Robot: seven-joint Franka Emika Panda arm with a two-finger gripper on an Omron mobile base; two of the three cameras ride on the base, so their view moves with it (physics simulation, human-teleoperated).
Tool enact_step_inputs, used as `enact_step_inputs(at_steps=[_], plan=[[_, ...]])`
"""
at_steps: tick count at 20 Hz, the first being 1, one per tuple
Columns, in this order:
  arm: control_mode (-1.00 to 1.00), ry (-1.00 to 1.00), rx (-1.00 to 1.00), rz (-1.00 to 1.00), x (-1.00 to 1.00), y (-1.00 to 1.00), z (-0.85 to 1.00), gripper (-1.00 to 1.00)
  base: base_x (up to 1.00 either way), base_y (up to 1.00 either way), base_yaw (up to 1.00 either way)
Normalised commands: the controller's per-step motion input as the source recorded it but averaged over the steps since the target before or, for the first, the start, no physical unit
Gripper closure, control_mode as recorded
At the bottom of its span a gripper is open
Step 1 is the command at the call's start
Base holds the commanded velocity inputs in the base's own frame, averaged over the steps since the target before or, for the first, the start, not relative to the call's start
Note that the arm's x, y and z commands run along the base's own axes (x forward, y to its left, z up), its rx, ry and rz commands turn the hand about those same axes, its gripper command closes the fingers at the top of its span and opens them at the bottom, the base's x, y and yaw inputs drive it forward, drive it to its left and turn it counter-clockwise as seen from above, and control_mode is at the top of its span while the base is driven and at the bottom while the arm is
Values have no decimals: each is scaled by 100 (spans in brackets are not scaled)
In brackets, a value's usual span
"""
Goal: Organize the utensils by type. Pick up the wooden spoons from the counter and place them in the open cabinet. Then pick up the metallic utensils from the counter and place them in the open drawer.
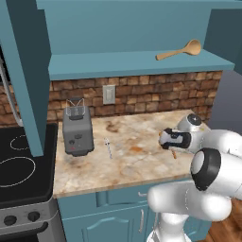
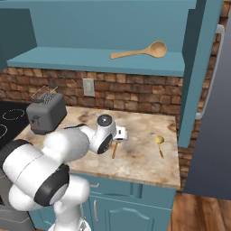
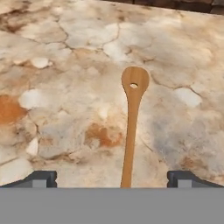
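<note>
Half the small wooden spoon [image 2: 114, 149] lies hidden beneath the wide-open tool [image 3: 112, 178].

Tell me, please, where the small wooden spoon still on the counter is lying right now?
The small wooden spoon lies flat on the counter, directly under the open gripper, between its fingertips in the hand view.

No readable text, labels, brands or numbers appear on anything here.
</note>
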Motion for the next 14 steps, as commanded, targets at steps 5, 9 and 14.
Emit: enact_step_inputs(at_steps=[5, 9, 14], plan=[[-100, 3, 0, 0, 45, -21, -43, -100, 0, 0, 0], [-100, 0, 0, 0, 31, -31, -47, -100, 0, 0, 0], [-100, 0, 0, 0, 8, -6, -46, -100, 0, 0, 0]])
